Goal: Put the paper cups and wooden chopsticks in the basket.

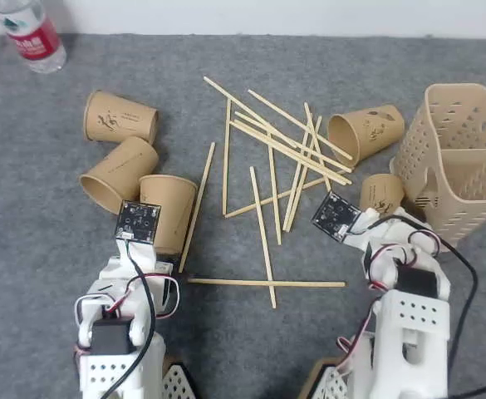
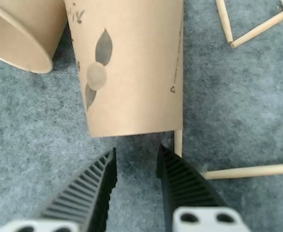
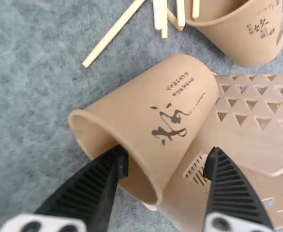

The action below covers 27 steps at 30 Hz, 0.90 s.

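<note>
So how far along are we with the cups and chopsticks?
Nothing done yet: the basket looks empty. In hand: the right gripper sits open at the rim of the cup beside the basket; the left gripper is open just short of another cup. Left: all five cups and the scattered chopsticks on the mat.

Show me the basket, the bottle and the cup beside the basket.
basket (image 1: 419,166): high view, its perforated side wall.
bottle (image 1: 35,39): high view, its red label.
cup beside the basket (image 3: 160,108): right wrist view, its printed side.
</note>
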Each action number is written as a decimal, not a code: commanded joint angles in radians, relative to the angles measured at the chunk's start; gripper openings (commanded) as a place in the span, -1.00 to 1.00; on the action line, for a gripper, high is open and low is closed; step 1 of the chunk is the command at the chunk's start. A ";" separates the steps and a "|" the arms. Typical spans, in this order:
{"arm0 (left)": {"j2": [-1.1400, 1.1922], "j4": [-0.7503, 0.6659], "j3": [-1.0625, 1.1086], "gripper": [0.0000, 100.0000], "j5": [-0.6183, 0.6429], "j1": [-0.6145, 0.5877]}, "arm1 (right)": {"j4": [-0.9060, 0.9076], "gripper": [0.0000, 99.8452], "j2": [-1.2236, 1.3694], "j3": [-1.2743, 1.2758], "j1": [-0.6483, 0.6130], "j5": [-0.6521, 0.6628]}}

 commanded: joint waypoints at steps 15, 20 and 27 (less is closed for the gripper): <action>-0.012 0.003 -0.005 -0.74 -0.009 0.002 | -0.120 -0.49 0.271 -0.183 0.010 -0.011; -0.012 0.003 -0.005 -0.74 -0.009 0.000 | -0.225 -0.49 0.367 -0.192 0.010 -0.035; -0.012 0.003 -0.005 -0.74 -0.009 0.002 | -0.305 -0.92 0.432 -0.192 0.005 -0.038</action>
